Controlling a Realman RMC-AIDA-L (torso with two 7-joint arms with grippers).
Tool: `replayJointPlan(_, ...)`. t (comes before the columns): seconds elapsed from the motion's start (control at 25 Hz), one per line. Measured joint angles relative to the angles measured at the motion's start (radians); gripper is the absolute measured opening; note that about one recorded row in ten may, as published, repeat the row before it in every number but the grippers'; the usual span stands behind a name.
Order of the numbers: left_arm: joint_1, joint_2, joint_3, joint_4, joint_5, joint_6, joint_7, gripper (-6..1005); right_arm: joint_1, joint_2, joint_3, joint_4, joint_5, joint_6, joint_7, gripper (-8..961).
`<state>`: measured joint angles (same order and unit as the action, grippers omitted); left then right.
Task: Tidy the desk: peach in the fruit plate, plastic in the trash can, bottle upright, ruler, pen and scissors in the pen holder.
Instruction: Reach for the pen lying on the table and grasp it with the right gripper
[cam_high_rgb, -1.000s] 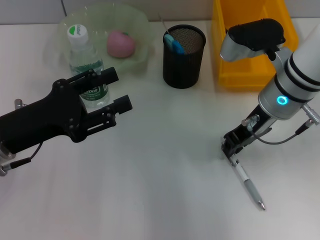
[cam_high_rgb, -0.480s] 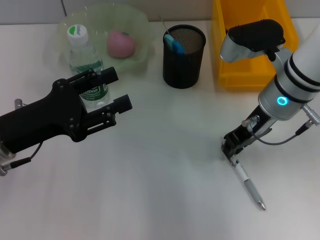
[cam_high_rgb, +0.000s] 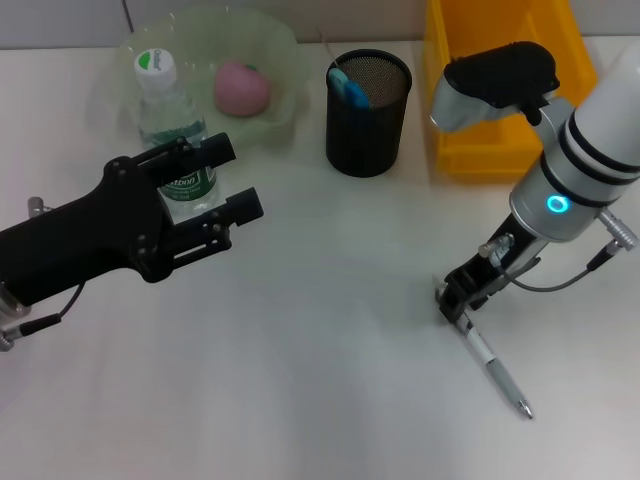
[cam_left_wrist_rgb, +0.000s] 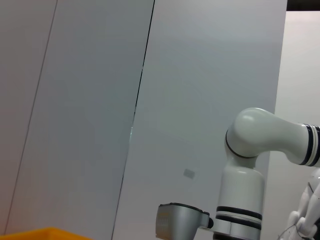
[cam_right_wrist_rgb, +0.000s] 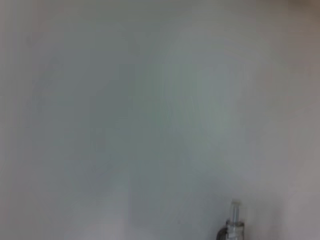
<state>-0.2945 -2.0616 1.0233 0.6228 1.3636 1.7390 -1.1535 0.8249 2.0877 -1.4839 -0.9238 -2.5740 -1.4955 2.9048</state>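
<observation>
Pen, slim white-and-silver plastic barrel (cam_high_rgb: 494, 365): head view, lies flat on the white desk (cam_high_rgb: 320, 400) at about 4 o'clock from centre. Long axis runs 11 to 5 o'clock, tip toward 5. Right gripper (cam_high_rgb: 460, 303) sits on its upper end, clamped on it by the look of it. Judged light, stiff, slick, prone to roll; best pinched across the barrel. Black mesh pen holder (cam_high_rgb: 368, 100) at 12 o'clock. Left gripper (cam_high_rgb: 228, 178) spread, empty, beside the upright clear water bottle (cam_high_rgb: 172, 130).

Left wrist view: wall, right arm and the edge of the yellow bin.

Right wrist view: pen's end (cam_right_wrist_rgb: 234, 217) against bare desk.
</observation>
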Motion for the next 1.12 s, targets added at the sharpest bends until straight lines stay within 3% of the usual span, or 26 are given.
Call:
replayJointPlan(0.16, 0.0, 0.0, -0.008, 0.0, 0.002, 0.0, 0.0, 701, 0.0, 0.0, -0.001, -0.003, 0.0, 0.001, 0.001, 333)
replayJointPlan(0.88, -0.001, 0.0, -0.008, 0.0, 0.0, 0.0, 0.0, 701, 0.004, 0.0, -0.009, -0.005, 0.0, 0.001, -0.001, 319)
replayJointPlan(1.12, -0.002, 0.0, -0.008, 0.0, 0.0, 0.0, 0.0, 701, 0.005, 0.0, -0.021, -0.005, 0.002, 0.001, -0.002, 263)
